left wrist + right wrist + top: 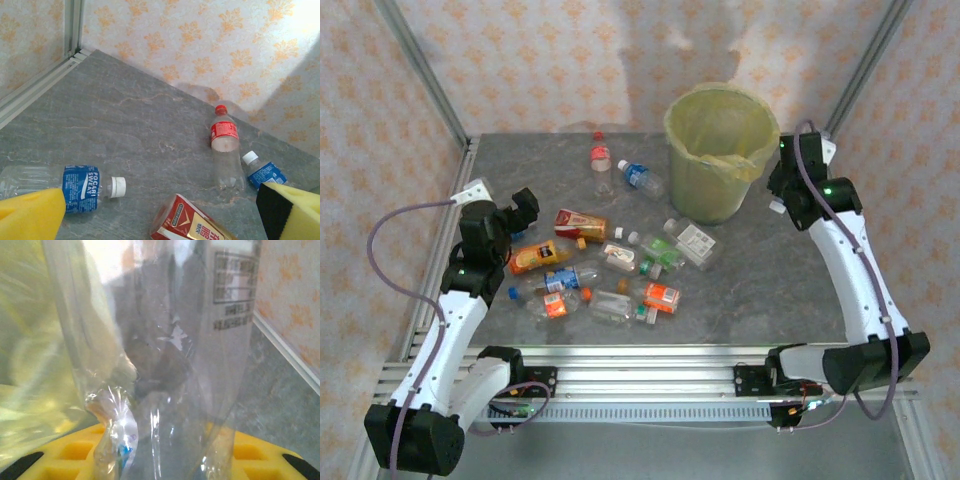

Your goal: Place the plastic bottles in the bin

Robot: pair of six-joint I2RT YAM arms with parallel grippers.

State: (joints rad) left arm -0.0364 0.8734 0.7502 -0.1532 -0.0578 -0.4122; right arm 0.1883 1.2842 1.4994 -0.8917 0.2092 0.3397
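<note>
**Right arm** (860, 270): I see it stretched up the right side of the worktop (770, 290), wrist bent inward just beside the bin's right wall.

**Left arm** (450, 300): folded along the left edge, wrist lifted over the left end of the bottle scatter and aimed toward the back wall.

**Worktop:** grey, stone-patterned. Cream walls (520, 60) with an orange motif stand on three sides, and an aluminium rail (650, 365) runs along the near edge.

**Bin** (705, 190): yellow-green, bag-lined, upright near the back right corner.

**Plastic bottles** (620, 258): about a dozen lie loose around the middle. A red-labelled bottle (225, 145) and a blue-labelled bottle (265, 172) lie nearer the back edge, left of the bin.

**Right fingers** (260, 455): set narrow on a clear crumpled bottle (200, 365) with a white printed label. It rises upright between them, the bin close on one side.

**Left fingers** (30, 215): spread wide, gripping nothing. A Pocari Sweat bottle (82, 185) lies on the worktop beneath.
</note>
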